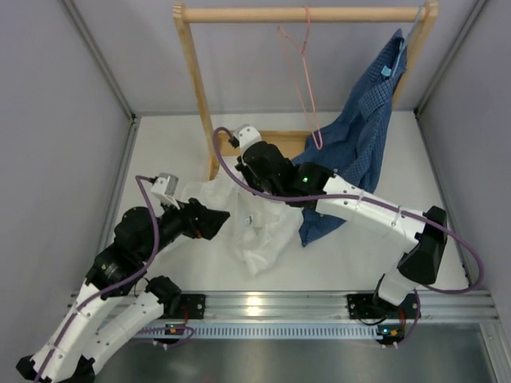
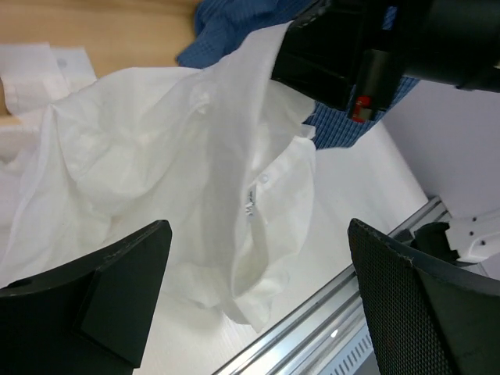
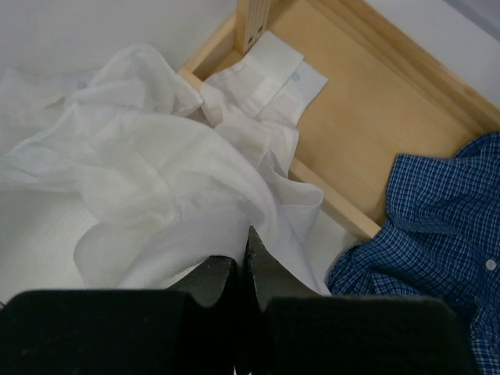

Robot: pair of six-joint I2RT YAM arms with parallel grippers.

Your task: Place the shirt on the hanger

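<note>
White shirt: crumpled in a heap on the white table between the two arms. One cuff spills onto the rack's wooden base, and one fold is drawn up off the pile.
Left gripper: raised at the heap's left side, fingers spread wide, holding nothing.
Right gripper: reaching in from the right side, fingers pinched together on a fold of the white fabric.
Blue checked shirt: hangs from the right end of the rail, its tail draping down to the table just beside the white heap.
Pink hanger: hooked bare on the wooden rail, well apart from the heap below.
Progress: early, by the look of it. One grip is taken, the hanger is not yet fetched and neither shoulder is threaded, so the bulk of the job lies ahead.
</note>
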